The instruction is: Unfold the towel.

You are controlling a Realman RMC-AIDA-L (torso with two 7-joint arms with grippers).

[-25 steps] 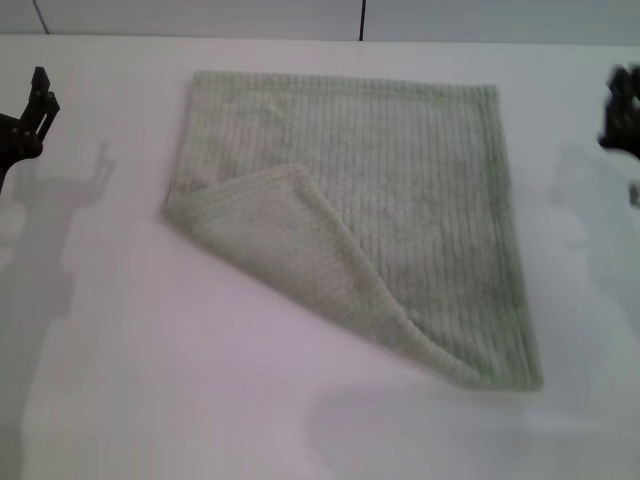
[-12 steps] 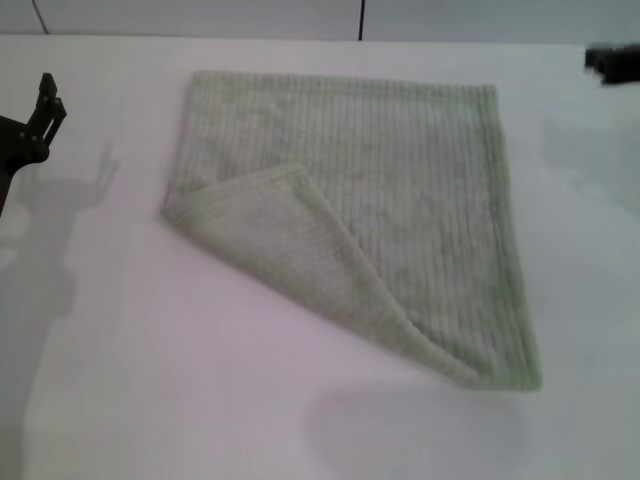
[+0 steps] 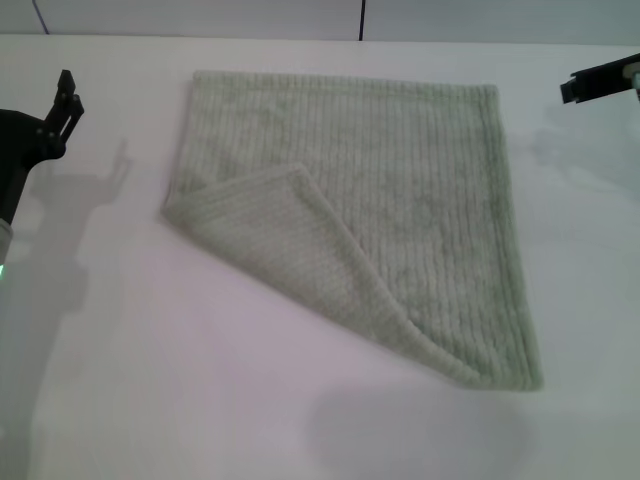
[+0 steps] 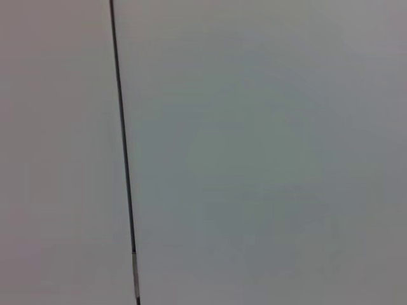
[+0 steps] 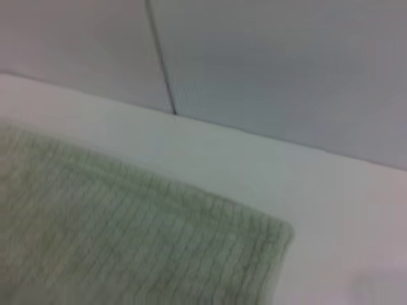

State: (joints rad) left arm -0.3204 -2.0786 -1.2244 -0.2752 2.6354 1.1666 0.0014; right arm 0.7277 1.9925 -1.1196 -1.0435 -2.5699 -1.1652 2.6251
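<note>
One towel (image 3: 400, 210) lies on the white table (image 3: 150, 380) in the head view, pale sage green with fine ribbed stripes running away from the robot. Its near-left corner is folded over onto the cloth, a triangular flap (image 3: 290, 250) showing the waffle-textured underside, with the flap's tip near the towel's middle. The other three corners lie flat, the hemmed far edge close to the table's back edge. Neither arm touches the cloth. The left gripper (image 3: 65, 100) is at the far left, well apart from the towel and above the table, its dark fingers pointing up and away; they are spread apart. The right gripper (image 3: 600, 82) shows only as a dark bar at the right edge, beyond the towel's far-right corner and apart from it; its fingers' state cannot be told.

From the left wrist, only a pale wall (image 4: 254, 152) with a thin dark vertical seam (image 4: 124, 152) shows.

From the right wrist, the towel's (image 5: 127, 241) hemmed corner lies flat on the white table (image 5: 331, 190), near the wall panels (image 5: 286, 70) behind it.
</note>
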